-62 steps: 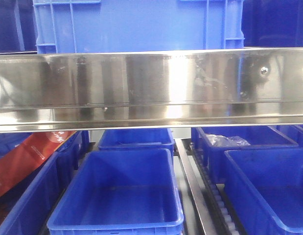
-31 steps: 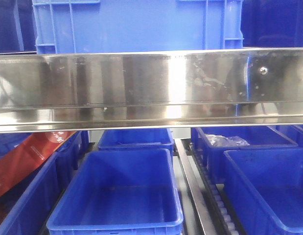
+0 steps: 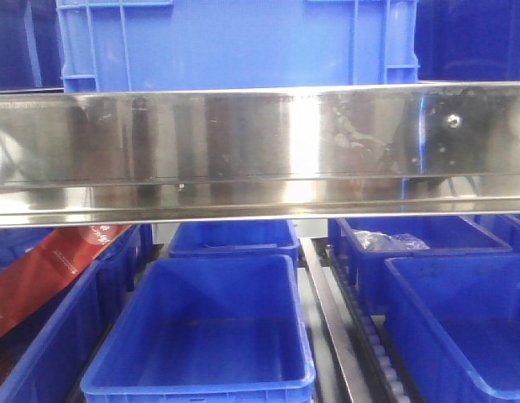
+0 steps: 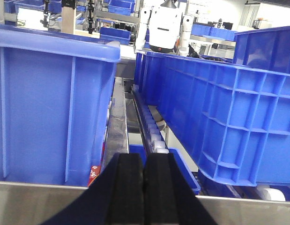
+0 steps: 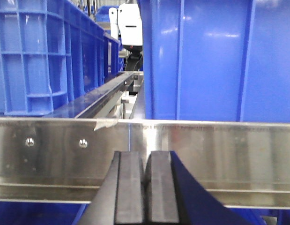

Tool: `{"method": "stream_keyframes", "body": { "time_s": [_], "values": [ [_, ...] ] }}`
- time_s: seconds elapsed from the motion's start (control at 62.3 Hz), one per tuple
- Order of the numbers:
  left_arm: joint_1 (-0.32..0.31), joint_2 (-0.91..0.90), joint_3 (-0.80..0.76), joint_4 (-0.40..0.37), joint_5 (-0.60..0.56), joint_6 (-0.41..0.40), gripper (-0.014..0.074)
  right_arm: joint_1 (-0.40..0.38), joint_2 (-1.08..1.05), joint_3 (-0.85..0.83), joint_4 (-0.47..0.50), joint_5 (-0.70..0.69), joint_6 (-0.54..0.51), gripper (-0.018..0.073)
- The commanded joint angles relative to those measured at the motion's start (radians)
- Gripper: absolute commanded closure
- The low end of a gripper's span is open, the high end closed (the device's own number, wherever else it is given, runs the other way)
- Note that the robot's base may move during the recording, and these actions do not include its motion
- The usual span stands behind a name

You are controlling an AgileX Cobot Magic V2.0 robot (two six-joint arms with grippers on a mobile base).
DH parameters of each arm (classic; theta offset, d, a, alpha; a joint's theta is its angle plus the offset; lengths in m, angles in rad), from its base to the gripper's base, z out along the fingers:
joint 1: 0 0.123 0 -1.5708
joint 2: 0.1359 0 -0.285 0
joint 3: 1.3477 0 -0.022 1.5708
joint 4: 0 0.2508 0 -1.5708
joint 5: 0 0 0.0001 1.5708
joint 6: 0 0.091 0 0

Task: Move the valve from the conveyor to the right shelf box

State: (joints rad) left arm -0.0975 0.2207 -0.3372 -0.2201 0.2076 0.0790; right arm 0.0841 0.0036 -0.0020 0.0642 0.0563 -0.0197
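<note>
The valve and the conveyor are out of view. In the left wrist view my left gripper [image 4: 144, 157] is shut, its black pads pressed together with nothing between them. It points over a steel shelf rail [image 4: 37, 201] at the roller track between two tall blue crates. My right gripper [image 5: 146, 153] is also shut and empty, facing a steel rail [image 5: 219, 150] with a blue crate [image 5: 205, 56] behind it. In the front view, open blue shelf boxes sit below a steel beam [image 3: 260, 143]: one in the middle [image 3: 201, 336], one at the right [image 3: 461, 319].
A large blue crate [image 3: 234, 42] stands on the upper shelf. A back-right box holds a clear plastic bag [image 3: 392, 241]. A red package [image 3: 49, 269] lies in the left box. A roller track [image 3: 373, 344] runs between the middle and right boxes.
A dark reflection on the right part of the steel beam has grown and shifted. The boxes have not moved.
</note>
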Motion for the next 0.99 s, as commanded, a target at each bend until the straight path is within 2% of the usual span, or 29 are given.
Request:
{"method": "stream_keyframes", "body": {
  "time_s": [0.0,0.978],
  "values": [
    [0.005,-0.006,-0.001,-0.004,-0.012,-0.004,0.0707,0.000,-0.004,0.002,-0.011,-0.003,-0.032,0.0727],
    [0.005,-0.006,-0.001,-0.004,-0.012,-0.004,0.0707,0.000,-0.004,0.002,-0.011,-0.005,-0.051,0.0727]
  ]
}}
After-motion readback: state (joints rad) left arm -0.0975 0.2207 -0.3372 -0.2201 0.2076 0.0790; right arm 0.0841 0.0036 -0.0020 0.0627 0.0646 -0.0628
